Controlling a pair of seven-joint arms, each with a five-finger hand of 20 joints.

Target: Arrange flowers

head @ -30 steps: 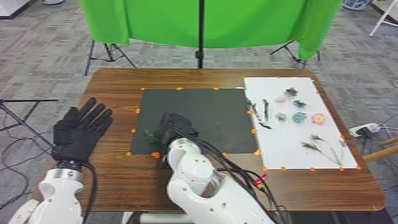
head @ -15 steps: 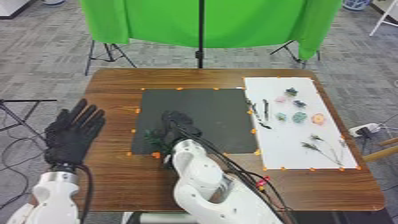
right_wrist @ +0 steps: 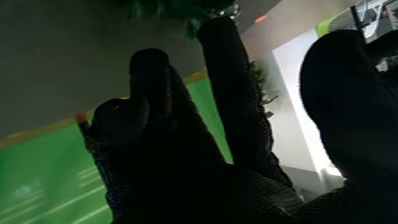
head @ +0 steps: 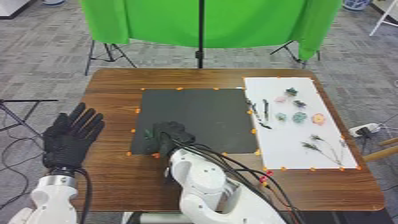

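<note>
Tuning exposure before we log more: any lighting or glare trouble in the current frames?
Head view: fairly even light, but the black right hand blends into the dark mat. Right wrist view: dim, that hand near-silhouetted against a bright white strip, pale glare streaks on the green cloth.

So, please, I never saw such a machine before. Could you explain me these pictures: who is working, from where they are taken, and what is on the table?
This is a robot with two white arms and black-gloved hands. One picture looks down from its head; the other comes from its right wrist, close to the glove.

On the brown table are a dark mat and, to its right, a white sheet with small flower heads, dark twigs and thin sprigs.

The right hand is over the mat's near left part, beside some greenery; I cannot tell if it grips it. The left hand is open, at the table's left side.
</note>
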